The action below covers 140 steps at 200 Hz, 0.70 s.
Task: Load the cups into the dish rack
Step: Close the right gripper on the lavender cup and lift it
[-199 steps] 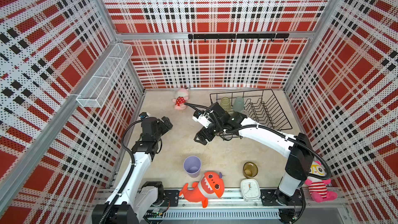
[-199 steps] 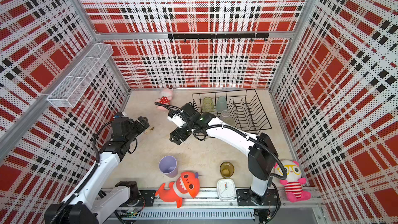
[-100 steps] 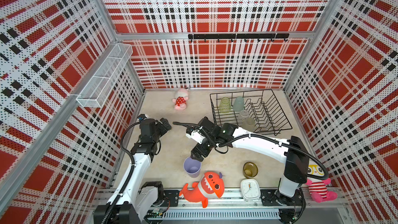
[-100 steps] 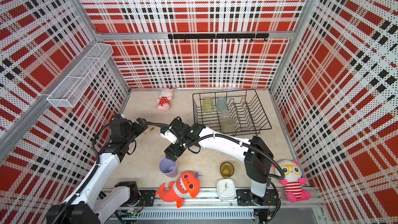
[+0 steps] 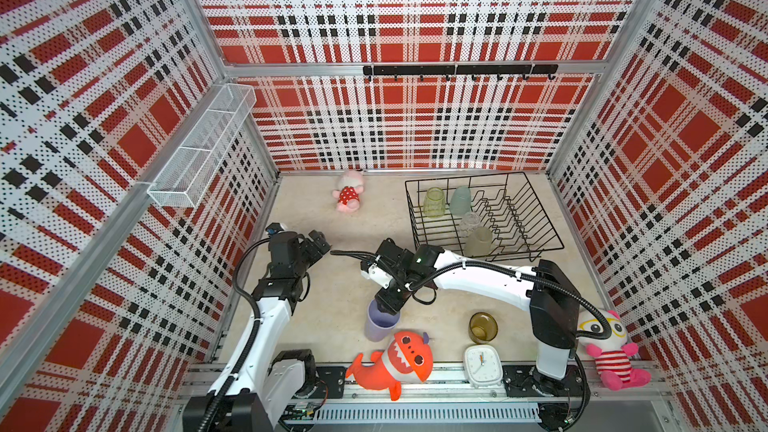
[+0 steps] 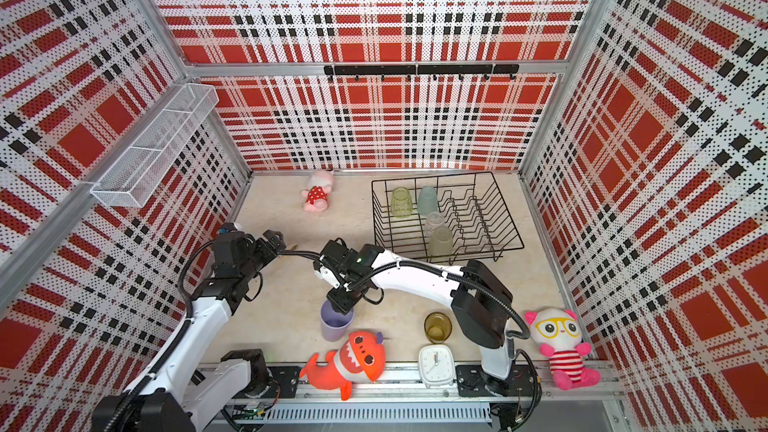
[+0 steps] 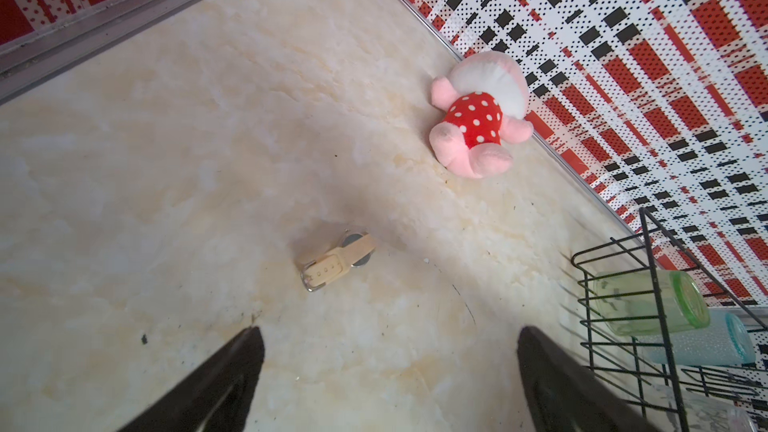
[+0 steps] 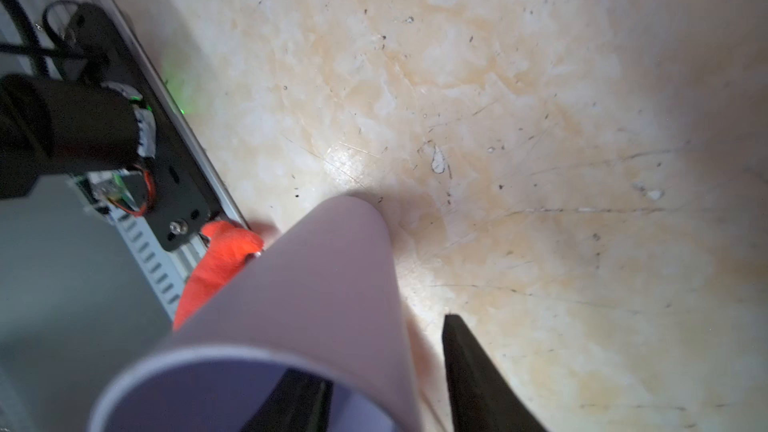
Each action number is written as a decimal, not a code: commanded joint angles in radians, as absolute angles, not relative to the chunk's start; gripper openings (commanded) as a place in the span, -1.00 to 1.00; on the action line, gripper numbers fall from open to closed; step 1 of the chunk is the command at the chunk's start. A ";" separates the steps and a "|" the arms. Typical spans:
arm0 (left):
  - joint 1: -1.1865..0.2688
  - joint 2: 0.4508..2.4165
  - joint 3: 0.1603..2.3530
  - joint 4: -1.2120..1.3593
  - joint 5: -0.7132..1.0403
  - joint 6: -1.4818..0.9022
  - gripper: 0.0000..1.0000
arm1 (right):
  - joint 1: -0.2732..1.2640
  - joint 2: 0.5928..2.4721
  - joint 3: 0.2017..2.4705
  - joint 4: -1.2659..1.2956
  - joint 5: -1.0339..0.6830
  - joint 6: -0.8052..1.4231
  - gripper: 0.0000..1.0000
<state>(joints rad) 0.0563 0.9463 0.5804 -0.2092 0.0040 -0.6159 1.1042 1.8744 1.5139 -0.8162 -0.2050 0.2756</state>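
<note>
Right wrist, R hand (image 8: 374, 347) astride lilac cup (image 8: 311, 284)

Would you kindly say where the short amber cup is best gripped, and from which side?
Pinch the rim wall of the amber cup, one finger inside, one outside, coming down from above: it stands upright, mouth open upward, and the white clock close beside it crowds a side grasp.
</note>
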 commanded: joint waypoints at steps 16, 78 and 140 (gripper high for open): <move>0.068 0.928 0.575 -0.190 0.035 -0.584 0.96 | 1.109 1.867 1.552 -0.816 -0.178 0.285 -0.53; 0.067 0.924 0.578 -0.163 0.075 -0.582 0.97 | 1.108 1.795 1.552 -0.785 -0.092 0.287 -1.00; 0.043 0.923 0.611 -0.101 0.183 -0.583 0.99 | 1.057 1.695 1.524 -0.753 -0.003 0.291 -1.00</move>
